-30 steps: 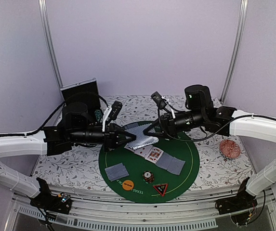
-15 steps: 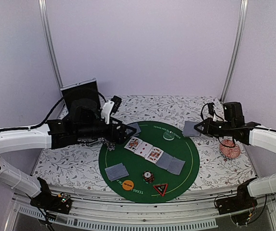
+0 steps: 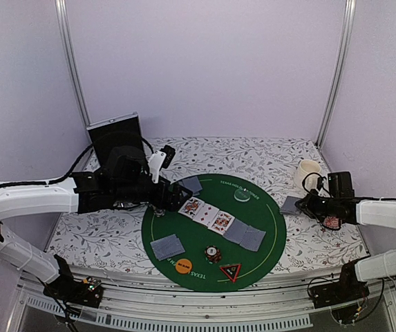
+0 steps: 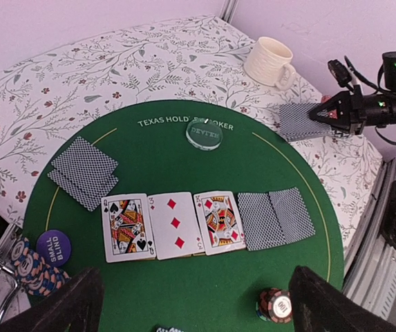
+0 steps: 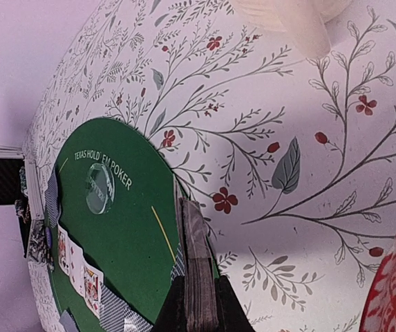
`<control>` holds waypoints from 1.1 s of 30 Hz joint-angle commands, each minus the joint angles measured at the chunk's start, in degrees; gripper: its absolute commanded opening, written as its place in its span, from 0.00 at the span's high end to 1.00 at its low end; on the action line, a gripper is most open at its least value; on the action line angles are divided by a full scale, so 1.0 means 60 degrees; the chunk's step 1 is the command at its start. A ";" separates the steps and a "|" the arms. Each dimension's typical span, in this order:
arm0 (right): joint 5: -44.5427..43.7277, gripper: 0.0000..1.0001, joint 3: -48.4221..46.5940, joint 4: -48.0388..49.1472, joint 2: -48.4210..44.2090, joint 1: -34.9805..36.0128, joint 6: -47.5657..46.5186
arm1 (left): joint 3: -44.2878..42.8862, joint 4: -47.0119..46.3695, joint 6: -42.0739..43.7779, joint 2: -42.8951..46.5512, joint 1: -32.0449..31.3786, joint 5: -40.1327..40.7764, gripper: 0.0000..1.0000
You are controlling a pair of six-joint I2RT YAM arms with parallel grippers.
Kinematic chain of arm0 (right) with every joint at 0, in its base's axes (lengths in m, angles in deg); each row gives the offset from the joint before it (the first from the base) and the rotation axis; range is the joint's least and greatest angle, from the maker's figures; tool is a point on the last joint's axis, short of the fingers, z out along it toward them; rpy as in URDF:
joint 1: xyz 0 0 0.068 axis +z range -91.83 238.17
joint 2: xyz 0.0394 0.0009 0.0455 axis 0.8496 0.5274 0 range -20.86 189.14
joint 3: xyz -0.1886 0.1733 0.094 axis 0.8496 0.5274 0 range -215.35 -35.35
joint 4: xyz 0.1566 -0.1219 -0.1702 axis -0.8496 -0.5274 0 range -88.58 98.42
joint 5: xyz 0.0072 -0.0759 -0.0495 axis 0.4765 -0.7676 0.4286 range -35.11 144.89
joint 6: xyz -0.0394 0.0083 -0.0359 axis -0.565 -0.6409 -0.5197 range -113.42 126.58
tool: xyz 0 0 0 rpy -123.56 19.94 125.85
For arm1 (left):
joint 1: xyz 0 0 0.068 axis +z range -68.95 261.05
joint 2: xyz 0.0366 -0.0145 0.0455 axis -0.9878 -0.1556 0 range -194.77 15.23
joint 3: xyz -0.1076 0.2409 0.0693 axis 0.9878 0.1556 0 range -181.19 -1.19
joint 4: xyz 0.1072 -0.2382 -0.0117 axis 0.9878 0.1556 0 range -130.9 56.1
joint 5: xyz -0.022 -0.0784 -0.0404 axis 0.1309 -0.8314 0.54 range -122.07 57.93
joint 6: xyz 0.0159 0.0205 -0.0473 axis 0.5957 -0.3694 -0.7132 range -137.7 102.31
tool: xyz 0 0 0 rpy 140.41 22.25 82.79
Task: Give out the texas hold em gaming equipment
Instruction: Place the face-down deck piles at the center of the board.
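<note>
The left pincer (image 3: 173, 196) hangs spread wide and empty over the far left of the green mat (image 3: 270, 214). The right pincer (image 3: 303, 205) is pinching a deck of grey-blue-backed cards (image 3: 291, 205) just off the mat's right edge, above the flowered table (image 3: 253, 155), beside the white mug (image 3: 308, 170). On the mat lie three face-up cards (image 4: 173, 225) in a row, two face-down cards (image 4: 275, 218) touching their right end, a clear disc (image 4: 204, 133) farther back, and a chip stack (image 3: 213, 254), orange disc (image 3: 184, 263) and triangle marker (image 3: 230, 271) at the near edge.
</note>
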 commanded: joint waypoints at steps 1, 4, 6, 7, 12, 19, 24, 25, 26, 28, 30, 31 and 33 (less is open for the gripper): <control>0.0297 0.98 -0.0441 0.1000 0.0843 -0.0045 0.0235 | -0.0154 0.0141 0.0076 0.0131 0.0069 0.0274 0.04; 0.0154 0.98 -0.0832 0.1129 0.1308 -0.0045 0.0168 | -0.0153 0.0130 0.0076 0.0151 0.0085 0.0321 0.04; -0.0127 0.98 -0.1220 0.1135 0.1605 -0.0077 -0.0019 | -0.0182 0.0108 0.0087 0.0130 0.0077 0.0302 0.04; -0.0152 0.98 -0.1448 0.1142 0.1796 -0.0126 -0.0124 | -0.0196 0.0102 0.0103 0.0125 0.0084 0.0292 0.04; 0.0113 0.98 -0.2253 0.1396 0.2949 -0.0257 -0.0246 | -0.0248 0.0203 0.0138 0.0150 0.0086 0.0360 0.04; 0.0532 0.92 -0.2716 0.1540 0.4210 -0.0272 -0.0309 | -0.0146 0.0251 0.0149 0.0292 0.0083 0.0433 0.04; 0.0359 0.70 -0.2600 0.1456 0.4187 -0.0278 -0.0375 | -0.0161 0.0302 0.0204 0.0344 0.0075 0.0514 0.05; 0.0335 0.67 -0.2621 0.1398 0.4179 -0.0280 -0.0414 | -0.0161 0.0305 0.0219 0.0344 0.0074 0.0522 0.05; 0.0314 0.65 -0.2620 0.1337 0.4167 -0.0283 -0.0486 | -0.0170 0.0306 0.0233 0.0337 0.0087 0.0519 0.05; 0.0211 0.61 -0.2607 0.1198 0.4091 -0.0294 -0.0588 | -0.0200 0.0302 0.0237 0.0323 0.0080 0.0531 0.05; 0.0004 0.56 -0.2587 0.1079 0.3963 -0.0294 -0.0659 | -0.0204 0.0302 0.0240 0.0336 0.0074 0.0511 0.05; -0.0079 0.53 -0.2570 0.1016 0.3872 -0.0294 -0.0696 | -0.0214 0.0305 0.0238 0.0331 0.0080 0.0520 0.05; -0.0273 0.47 -0.2587 0.0897 0.3709 -0.0294 -0.0808 | -0.0219 0.0324 0.0252 0.0344 0.0086 0.0538 0.05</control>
